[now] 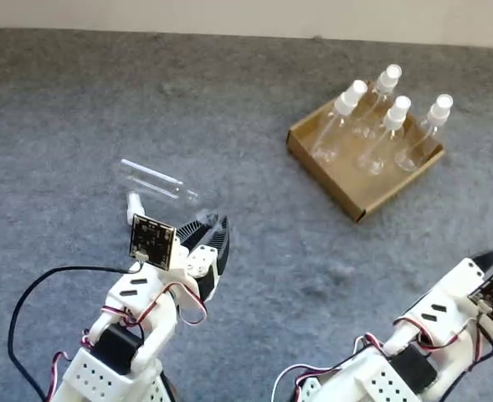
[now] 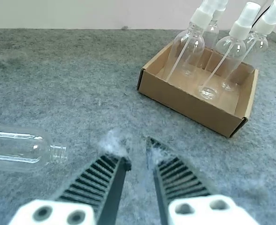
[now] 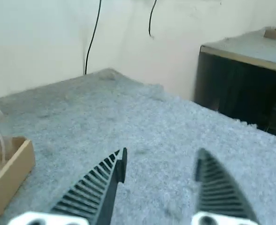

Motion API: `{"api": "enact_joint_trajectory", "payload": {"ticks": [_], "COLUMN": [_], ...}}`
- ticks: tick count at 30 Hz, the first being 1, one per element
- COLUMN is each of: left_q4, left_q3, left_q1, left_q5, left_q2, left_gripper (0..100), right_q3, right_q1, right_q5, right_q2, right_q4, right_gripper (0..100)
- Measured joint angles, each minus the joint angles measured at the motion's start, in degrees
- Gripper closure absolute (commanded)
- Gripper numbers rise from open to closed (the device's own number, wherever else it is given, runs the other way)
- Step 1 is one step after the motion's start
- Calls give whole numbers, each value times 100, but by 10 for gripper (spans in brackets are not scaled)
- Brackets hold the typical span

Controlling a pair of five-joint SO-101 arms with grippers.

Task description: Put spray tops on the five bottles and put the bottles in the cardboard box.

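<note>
Our left gripper [image 2: 138, 152] hangs low over the grey desk [image 2: 58, 70], its jaws slightly parted with nothing between them. Just beside it an uncapped bottle [image 2: 20, 150] lies on its side. Farther off, four capped bottles [image 2: 189, 47] stand in the cardboard box [image 2: 189, 102]. Our right gripper [image 3: 160, 164] is spread wide, holding nothing.

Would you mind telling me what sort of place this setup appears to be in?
Probably an indoor robotics test bench: a grey felt-covered table, a plain wall with hanging cables, and a cardboard box of spray bottles laid out as practice props.
</note>
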Motion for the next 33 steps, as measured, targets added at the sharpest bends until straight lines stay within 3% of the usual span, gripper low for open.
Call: {"api": "enact_joint_trajectory", "payload": {"ticks": [7, 13, 23, 33], "left_q4": [0, 0, -123, -141], "left_q3": [0, 0, 0, 0], "left_q1": [-193, -765, -1785, -1837], "left_q5": [0, 0, 0, 0], "left_q2": [0, 0, 0, 0], "left_gripper": [995, 993, 993, 993], "right_q3": [0, 0, 0, 0], "right_q1": [-299, -1486, -4598, -8167], "right_q5": [0, 0, 0, 0], "right_q2": [-9, -9, -9, -9], "right_q4": [949, 2119, 2637, 2637], "right_gripper": [907, 908, 908, 908]}}
